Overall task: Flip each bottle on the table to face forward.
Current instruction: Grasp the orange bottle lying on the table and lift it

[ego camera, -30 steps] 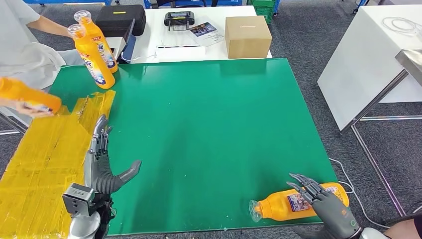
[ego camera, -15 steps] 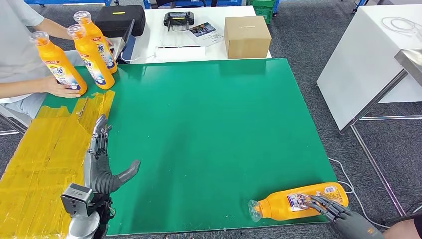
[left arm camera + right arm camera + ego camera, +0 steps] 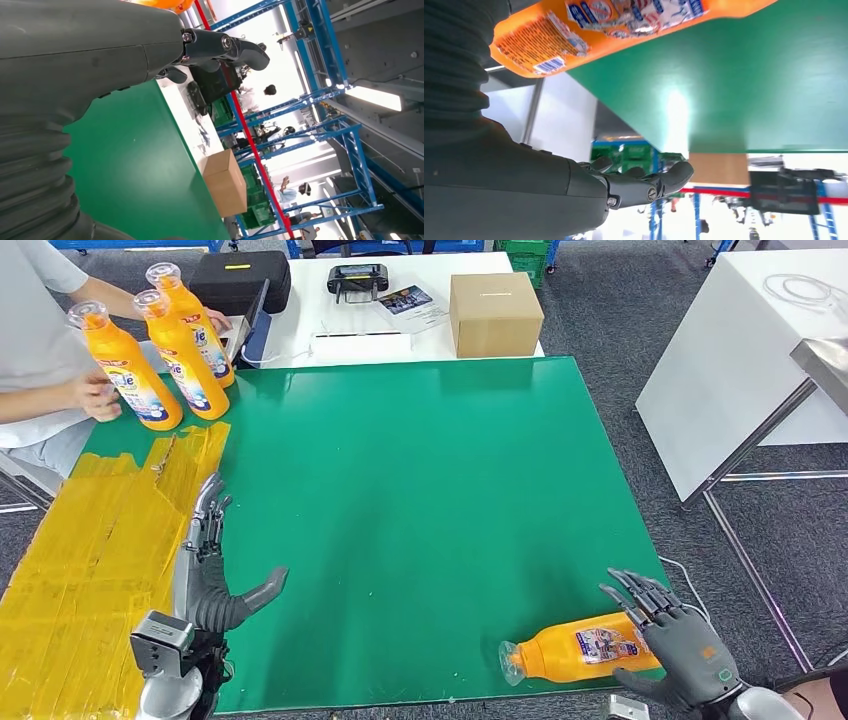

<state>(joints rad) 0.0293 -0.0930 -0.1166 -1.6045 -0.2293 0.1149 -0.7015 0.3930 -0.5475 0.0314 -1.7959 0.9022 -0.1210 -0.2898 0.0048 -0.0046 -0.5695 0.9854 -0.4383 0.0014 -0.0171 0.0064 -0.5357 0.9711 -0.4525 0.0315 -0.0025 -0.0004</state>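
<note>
An orange bottle (image 3: 570,653) lies on its side near the green mat's (image 3: 420,490) front right corner, cap end pointing left. My right hand (image 3: 677,645) hovers over its base end with fingers spread and thumb on the near side. In the right wrist view the bottle (image 3: 624,25) is apart from the hand (image 3: 574,185). My left hand (image 3: 207,570) stands open at the mat's front left, holding nothing. Three more orange bottles (image 3: 180,355) stand upright at the far left corner. A person's hand (image 3: 90,395) touches the leftmost one (image 3: 122,368).
Yellow tape (image 3: 90,550) covers the table left of the mat. Behind the mat a white table carries a cardboard box (image 3: 495,312), a black case (image 3: 240,280) and a controller (image 3: 358,280). Another white table (image 3: 740,350) stands at the right.
My right hand moved from beside the lying bottle to above its base, fingers spread. The person stood the third bottle upright and slid it next to the other two.
</note>
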